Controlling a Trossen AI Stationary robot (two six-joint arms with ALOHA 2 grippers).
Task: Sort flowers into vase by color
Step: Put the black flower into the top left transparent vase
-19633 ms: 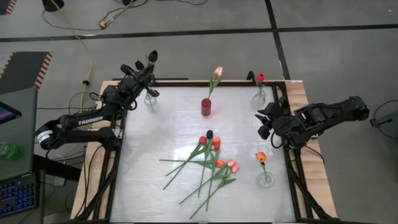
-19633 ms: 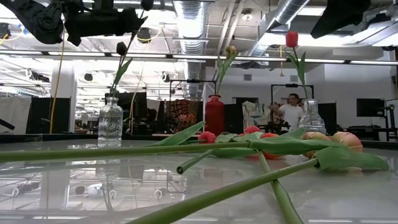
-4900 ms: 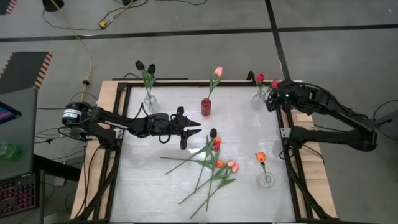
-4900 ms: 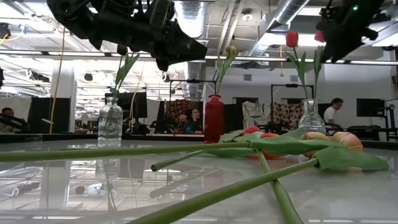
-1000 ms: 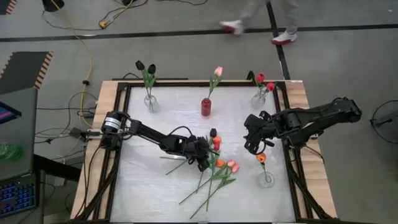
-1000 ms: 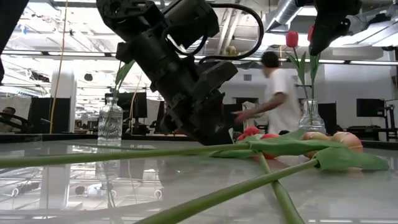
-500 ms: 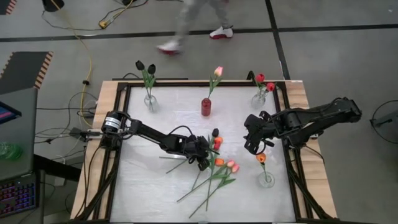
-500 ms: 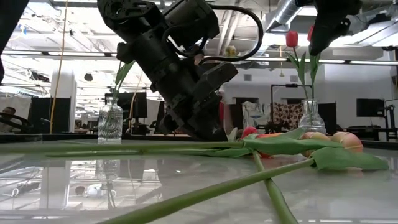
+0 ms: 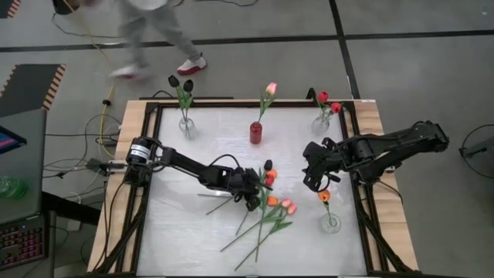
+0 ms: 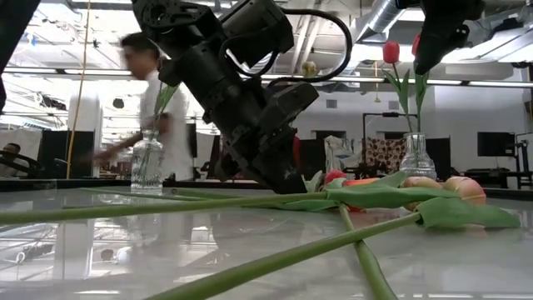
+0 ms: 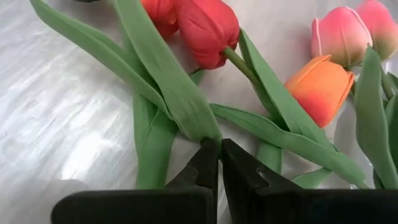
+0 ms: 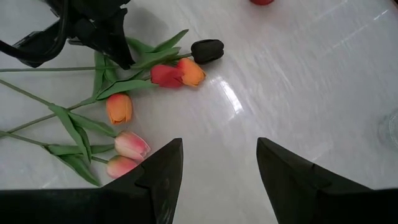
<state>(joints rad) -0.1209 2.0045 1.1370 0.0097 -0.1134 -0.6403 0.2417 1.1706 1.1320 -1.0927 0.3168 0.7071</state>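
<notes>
The left gripper pinched a leaf among the loose flowers mid-worktop, fingers clenched. The right gripper hovered spread beside the orange-tulip vase.

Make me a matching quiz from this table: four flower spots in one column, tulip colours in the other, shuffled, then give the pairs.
Column one:
1. Back-left clear vase
2. Red vase
3. Back-right clear vase
4. Front-right clear vase

Column two:
A. one orange tulip
B. two black tulips
C. one pink tulip
D. two red tulips

Pairs: 1-B, 2-C, 3-D, 4-A
</notes>
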